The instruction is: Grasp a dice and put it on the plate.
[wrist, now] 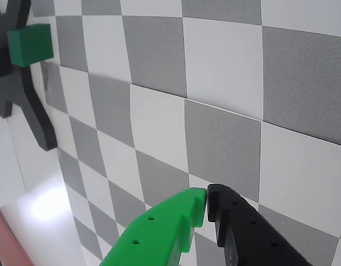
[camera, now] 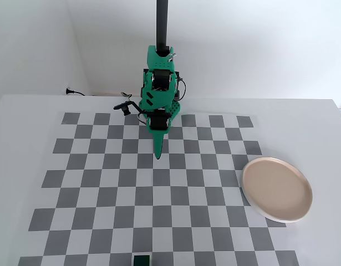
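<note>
Tool (wrist: 207,204): green and black tips touching, closed, holding nothing; pointed down over the checkerboard (camera: 103,183) near its far edge in the fixed view.
Dice (camera: 141,260): on the worktop at the board's near edge, well apart from the tool; faces too small to read.
Plate (camera: 276,189): right of the board, empty.

a grey-and-white checkerboard (camera: 159,188) covers most of a white table (camera: 26,111) in the fixed view, reaching from near the far side to the near edge. a plain white wall (camera: 242,44) rises behind the table, and a black cable (camera: 76,92) lies at the far left where table and wall meet. in the wrist view the checkerboard (wrist: 214,83) fills most of the picture, with a black bracket (wrist: 26,105) at the left edge and a pinkish strip (wrist: 6,244) at the near left corner.
</note>
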